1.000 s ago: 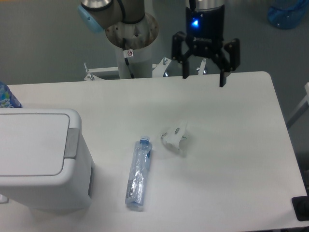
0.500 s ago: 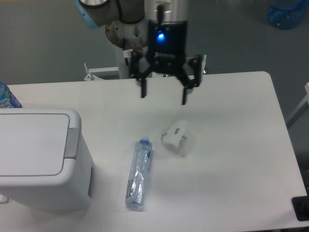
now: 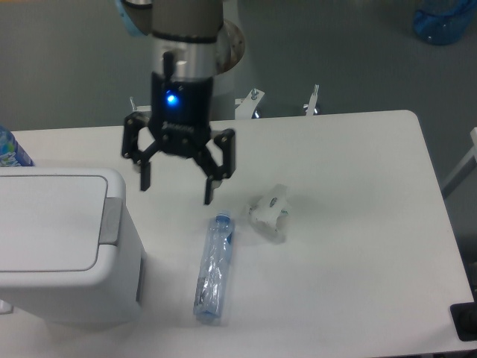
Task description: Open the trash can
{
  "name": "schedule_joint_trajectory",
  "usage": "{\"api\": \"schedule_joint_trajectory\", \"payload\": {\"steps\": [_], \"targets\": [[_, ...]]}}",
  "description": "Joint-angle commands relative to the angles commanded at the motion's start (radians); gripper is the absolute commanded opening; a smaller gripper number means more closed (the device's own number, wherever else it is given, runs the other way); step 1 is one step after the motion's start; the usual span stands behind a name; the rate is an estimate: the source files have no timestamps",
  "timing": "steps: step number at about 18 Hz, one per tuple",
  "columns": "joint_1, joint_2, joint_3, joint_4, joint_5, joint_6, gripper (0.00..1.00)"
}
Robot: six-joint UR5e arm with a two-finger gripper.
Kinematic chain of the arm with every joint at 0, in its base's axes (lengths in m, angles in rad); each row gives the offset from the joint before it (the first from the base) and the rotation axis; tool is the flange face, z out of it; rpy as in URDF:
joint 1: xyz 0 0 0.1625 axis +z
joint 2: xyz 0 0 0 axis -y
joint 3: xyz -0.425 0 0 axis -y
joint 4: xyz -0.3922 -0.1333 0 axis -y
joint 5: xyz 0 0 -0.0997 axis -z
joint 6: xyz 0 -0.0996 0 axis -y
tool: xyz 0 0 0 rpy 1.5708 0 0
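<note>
the gripper hangs with jaws spread, empty, just right of the trash can, presumably lined up for the grey push tab; lid shut.

The trash can stood at the left edge of the surface, its lid shut. A bottle lay on its side just to the right of it, and a crumpled wrapper lay further right, near the bottle's cap. The hand hung above the surface between the can and the wrapper, behind the bottle.
</note>
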Motion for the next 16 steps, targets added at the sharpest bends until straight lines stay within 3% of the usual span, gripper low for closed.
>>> {"api": "schedule_joint_trajectory", "payload": {"steps": [16], "targets": [[-0.041,-0.052,0.000,0.008,0.000,-0.029,1.00]]}}
